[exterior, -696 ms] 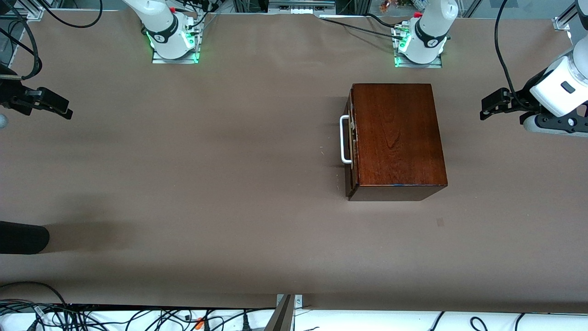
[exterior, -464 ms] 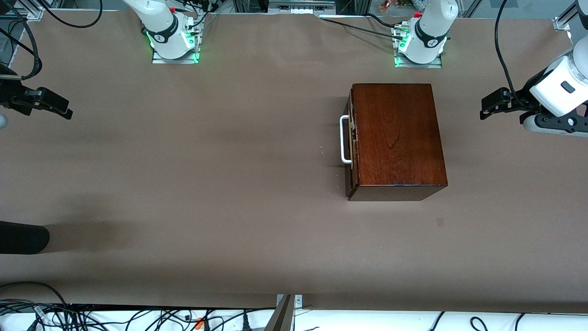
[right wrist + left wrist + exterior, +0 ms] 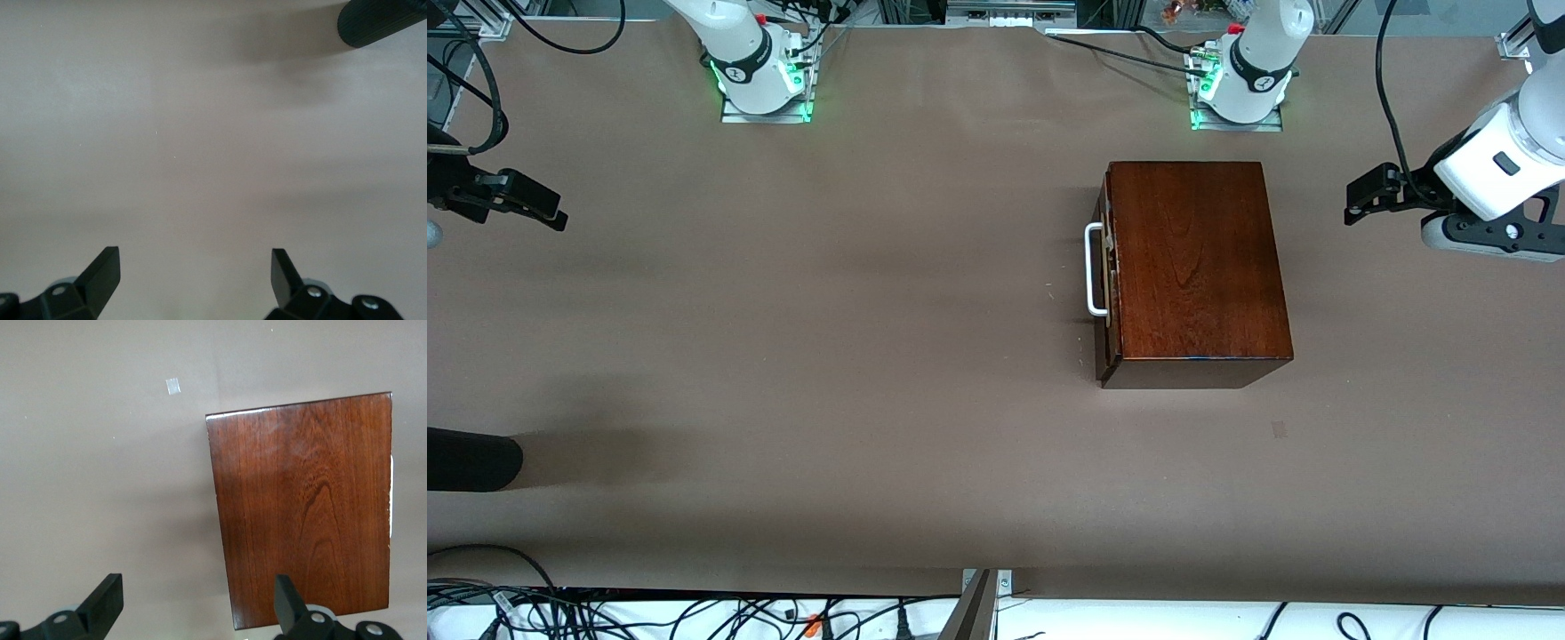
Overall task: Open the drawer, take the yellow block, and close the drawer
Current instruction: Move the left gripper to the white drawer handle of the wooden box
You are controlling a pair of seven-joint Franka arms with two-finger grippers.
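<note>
1. My front view takes in one wooden box (image 3: 1192, 267) on the brown surface (image 3: 827, 356), toward my left arm's end, with its drawer (image 3: 1107, 271) nearly closed, only a thin pale edge showing at its front, and one white handle (image 3: 1092, 269) facing my right arm's end

2. That view shows the handle clearly; my left wrist view gives only the box's plain top (image 3: 303, 507), a thin white strip of the handle at its right edge and a small pale patch (image 3: 173, 386) on the surface beside it

3. My left end effector (image 3: 1365, 191) hangs over bare surface at my left arm's end, well apart from the box; in the left wrist view its two fingers (image 3: 100, 603) stand wide, holding nothing

4. My right end effector (image 3: 534, 206) waits over the right arm's end, its two fingers (image 3: 100, 273) spread wide and empty in the right wrist view

5. My right wrist view shows bare surface and one dark ribbed cylinder (image 3: 380, 20); the front view shows it at the edge (image 3: 471, 458)

6. I cannot see the yellow block in any view
</note>
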